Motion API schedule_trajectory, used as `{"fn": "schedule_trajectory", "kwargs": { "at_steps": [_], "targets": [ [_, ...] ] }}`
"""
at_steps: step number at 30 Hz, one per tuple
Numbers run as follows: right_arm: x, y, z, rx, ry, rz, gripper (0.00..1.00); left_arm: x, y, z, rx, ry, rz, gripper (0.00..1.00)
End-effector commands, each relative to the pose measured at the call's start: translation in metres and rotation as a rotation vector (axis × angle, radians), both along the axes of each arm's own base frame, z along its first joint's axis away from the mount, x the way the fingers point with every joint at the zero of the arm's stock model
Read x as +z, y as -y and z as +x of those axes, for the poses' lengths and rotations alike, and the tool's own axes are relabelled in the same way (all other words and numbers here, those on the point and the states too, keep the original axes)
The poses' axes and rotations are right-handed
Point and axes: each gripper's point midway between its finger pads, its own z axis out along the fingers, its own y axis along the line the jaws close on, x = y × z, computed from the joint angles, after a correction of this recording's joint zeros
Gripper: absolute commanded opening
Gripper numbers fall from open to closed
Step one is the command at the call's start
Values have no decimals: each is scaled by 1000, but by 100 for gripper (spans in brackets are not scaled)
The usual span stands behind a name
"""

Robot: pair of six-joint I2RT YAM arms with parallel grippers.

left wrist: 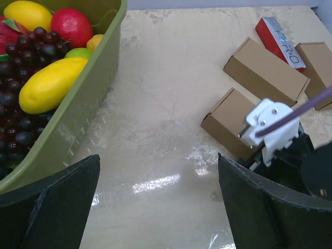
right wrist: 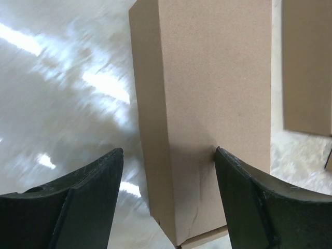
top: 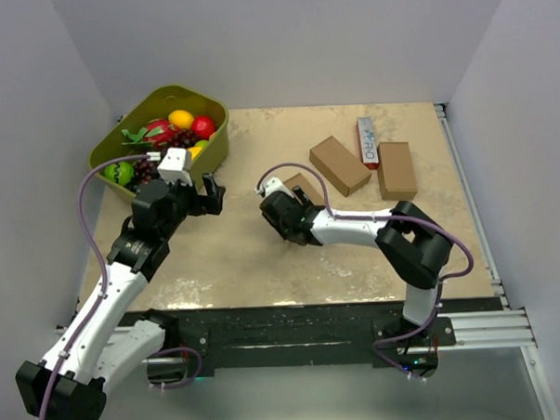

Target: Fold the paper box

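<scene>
My flat brown cardboard paper box (right wrist: 207,104) lies shut just under my right gripper (right wrist: 168,151), whose fingers are apart, my left gripper (left wrist: 158,158) is spread wide and empty, so the folding looks barely begun.

Seen from above, the black right gripper (top: 285,214) hides much of the shallow brown corrugated-cardboard paper box (top: 306,184), whose far end the right wrist view's top edge cuts off
</scene>
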Motion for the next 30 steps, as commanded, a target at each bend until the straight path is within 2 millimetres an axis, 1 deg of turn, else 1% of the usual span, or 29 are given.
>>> {"fn": "schedule_trajectory", "kwargs": {
  "at_steps": [1,2,4,5,7,8,10,11,12,13,14,15,16,17,18,20,21,22,23,24,25,27,28,29,30],
  "targets": [
    [-4,3,40,45,-31,-29,76,5,-4,4,-10,46,10,100],
    [-4,13,50,26,-36,-34,76,3,-1,3,-33,41,8,100],
    [-6,19,61,23,-39,-35,77,1,-5,4,-23,39,17,100],
    [-6,27,69,7,-38,-30,77,1,-5,4,-21,39,17,100],
    [-3,33,77,4,-37,-24,78,0,-7,5,-21,37,21,100],
    [3,36,81,0,-28,-14,80,0,-7,5,-22,37,20,100],
    [15,33,83,16,-8,13,86,-3,-6,5,-31,30,18,99],
    [34,29,85,18,30,53,93,-3,-6,6,-34,28,17,99],
    [44,29,87,9,49,78,96,-3,-9,7,-27,30,12,100],
    [53,26,85,11,61,113,99,-1,-11,8,-24,37,3,100],
    [74,24,86,14,100,162,99,-1,-18,10,-3,38,-3,99],
    [86,22,84,21,116,195,99,-2,-21,10,3,36,-13,100],
    [93,23,81,20,122,228,99,-1,-21,10,-6,41,-25,100],
    [102,22,80,28,129,262,99,-1,-26,11,5,42,-33,100],
    [123,25,76,27,158,304,99,0,-27,12,6,44,-37,100],
    [139,35,71,14,175,347,99,4,-26,11,-8,59,-42,100],
    [163,40,65,2,212,411,99,5,-26,11,-12,66,-41,100],
    [168,50,60,-16,220,441,99,8,-26,11,-11,77,-42,100],
    [176,53,55,-8,229,474,99,12,-28,10,-6,90,-40,100],
    [191,63,46,-11,262,509,99,15,-32,11,17,104,-34,100],
    [198,69,44,-25,278,543,99,16,-35,12,33,110,-30,100],
    [205,75,34,-16,284,577,99,22,-40,11,55,133,-20,100],
    [217,81,29,-22,307,606,99,24,-42,10,68,141,-16,100],
    [220,84,26,-25,313,616,99,27,-43,9,71,152,-16,100],
    [219,88,24,-29,312,621,99,29,-46,8,83,162,-12,100]
  ]
}}
